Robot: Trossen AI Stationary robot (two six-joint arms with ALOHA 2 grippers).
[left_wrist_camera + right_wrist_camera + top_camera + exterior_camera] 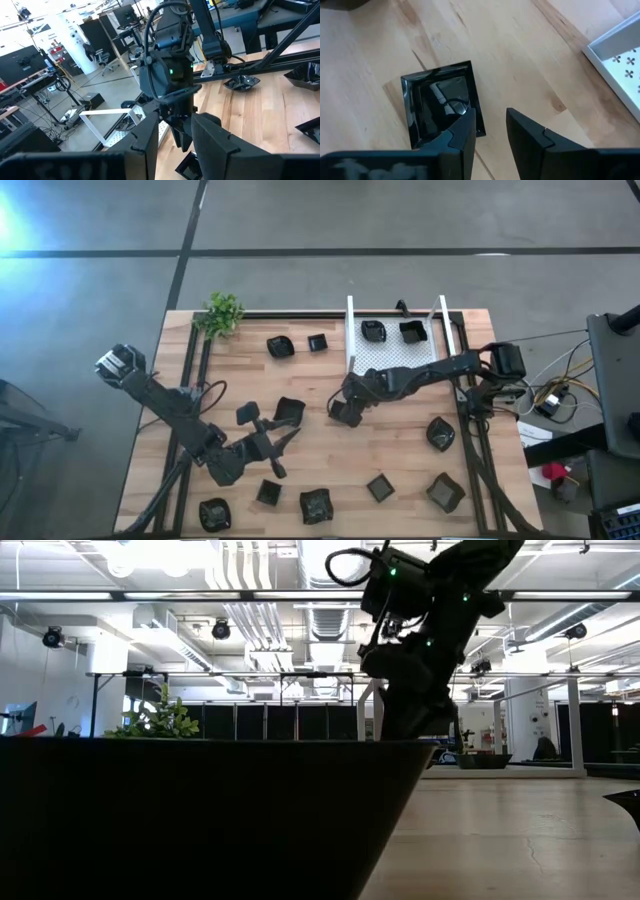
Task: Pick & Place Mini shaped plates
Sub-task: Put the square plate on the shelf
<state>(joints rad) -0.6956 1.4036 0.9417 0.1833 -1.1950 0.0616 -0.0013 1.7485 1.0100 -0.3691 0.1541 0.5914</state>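
Small glossy black plates lie scattered over the wooden table (400, 450). Two sit in the white tray (352, 330) at the far side. In the high view my right gripper (345, 410) hangs low just near of the tray. It is open over a square plate (437, 100) that lies flat on the wood. My left gripper (268, 430) is open above the table's left half, beside another plate (288, 412). It points toward the right arm (167, 75). My right gripper (490, 127) comes from above and stands astride one side edge of the square plate (481, 129), near a corner. One finger (465, 132) is over the plate's inside and the other (525, 135) over bare wood. I cannot tell whether either finger touches it.
Loose plates lie along the near edge (316, 505), on the right (440, 433) and at the far left (280, 346). A green plant (222, 313) stands at the far left corner. A dark shape close to the low camera (200, 820) blocks the lower left of that view.
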